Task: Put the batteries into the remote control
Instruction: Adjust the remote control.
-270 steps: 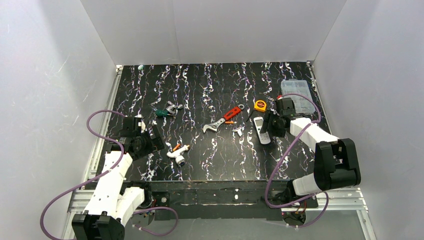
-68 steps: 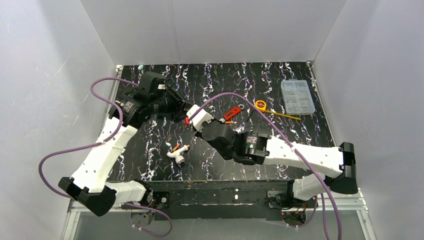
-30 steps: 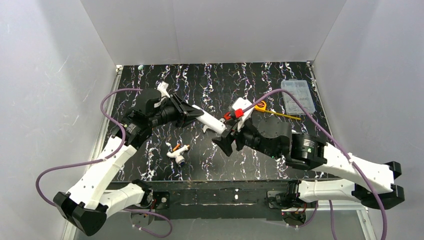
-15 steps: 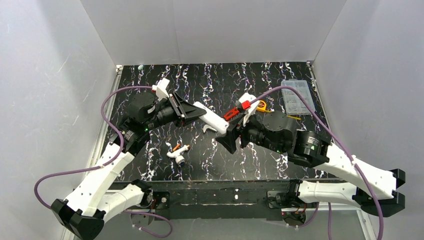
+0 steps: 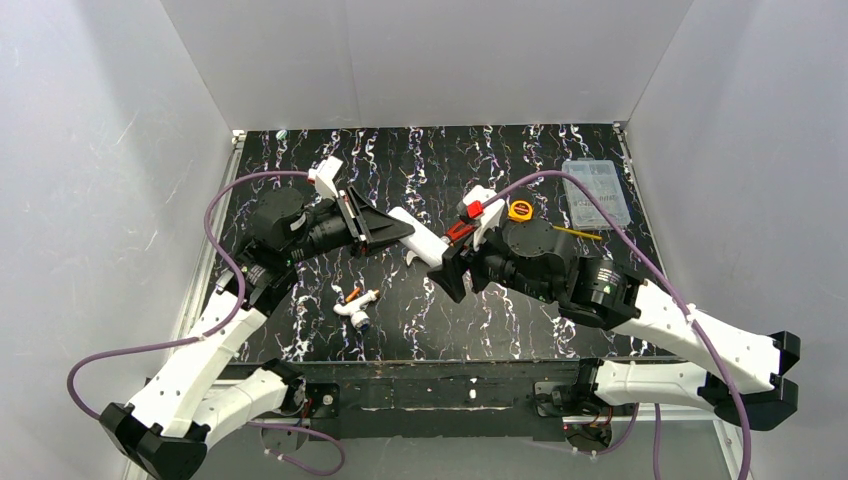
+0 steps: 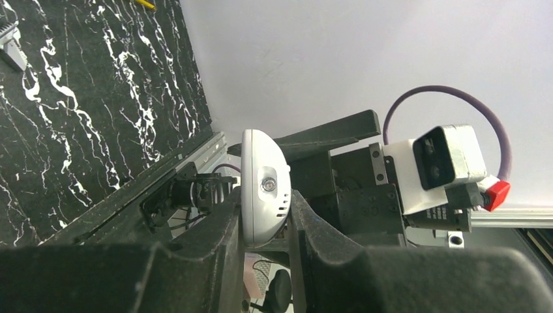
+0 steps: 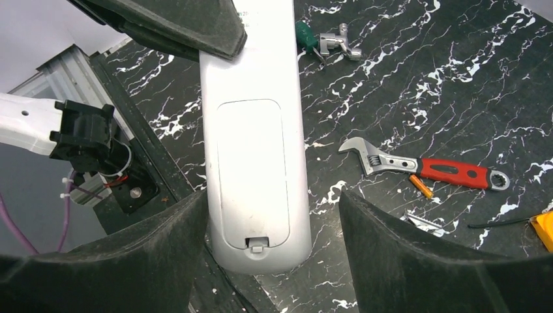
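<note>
The white remote control [image 5: 420, 237] hangs in the air over the middle of the table, and my left gripper [image 5: 388, 228] is shut on one end of it [image 6: 264, 189]. In the right wrist view its back [image 7: 254, 150] faces the camera with the battery cover closed. My right gripper [image 5: 455, 268] is open, its fingers [image 7: 163, 254] on either side of the remote's free end; the remote lies against the left one with a gap to the right. One orange battery [image 7: 420, 186] lies by the wrench, another [image 5: 352, 294] beside the white tube tool.
On the table lie a red-handled wrench [image 7: 430, 168], a green-handled tool [image 7: 326, 40], a small metal piece [image 7: 424, 222] and a white tube tool [image 5: 357, 310]. A yellow tape measure [image 5: 520, 210] and a clear plastic box [image 5: 596, 192] sit at the back right.
The left gripper has kept the remote in about the same place. The right gripper has risen and moved in until its open fingers stand around the remote's free end.
</note>
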`<state>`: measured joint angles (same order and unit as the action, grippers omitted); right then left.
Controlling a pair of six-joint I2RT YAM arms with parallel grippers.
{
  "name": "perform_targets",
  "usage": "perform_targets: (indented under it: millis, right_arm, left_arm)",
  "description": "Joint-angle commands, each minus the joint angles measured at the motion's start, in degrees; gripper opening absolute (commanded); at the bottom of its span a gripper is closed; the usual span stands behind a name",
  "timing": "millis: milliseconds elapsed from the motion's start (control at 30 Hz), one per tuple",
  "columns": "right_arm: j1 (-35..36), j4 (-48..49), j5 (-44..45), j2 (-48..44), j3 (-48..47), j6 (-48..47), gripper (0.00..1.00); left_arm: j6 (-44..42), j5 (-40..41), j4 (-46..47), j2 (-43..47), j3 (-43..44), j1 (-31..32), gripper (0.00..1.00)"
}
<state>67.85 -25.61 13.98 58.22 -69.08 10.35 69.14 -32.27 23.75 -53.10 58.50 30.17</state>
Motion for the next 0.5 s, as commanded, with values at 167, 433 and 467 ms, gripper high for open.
perform_targets:
  millis: [167,433,467]
  right_arm:
    - [-0.49,4.41,-1.54,-2.17,1.13,0.29,0.73]
    - [-0.43,5.65,-1.76,-1.06,0.53,-0.05,0.79]
    - [-0.44,5.84,-1.83,-0.94,0.4,-0.13,0.79]
  left_arm:
    - [-0.29,-4.28,6.29,1.18,0.71,0.23,0.0]
    - [0.11,-4.7,7.01,0.96,0.49,0.24,0.0]
    - [0.19,-4.8,7.12,1.06,0.5,0.24,0.0]
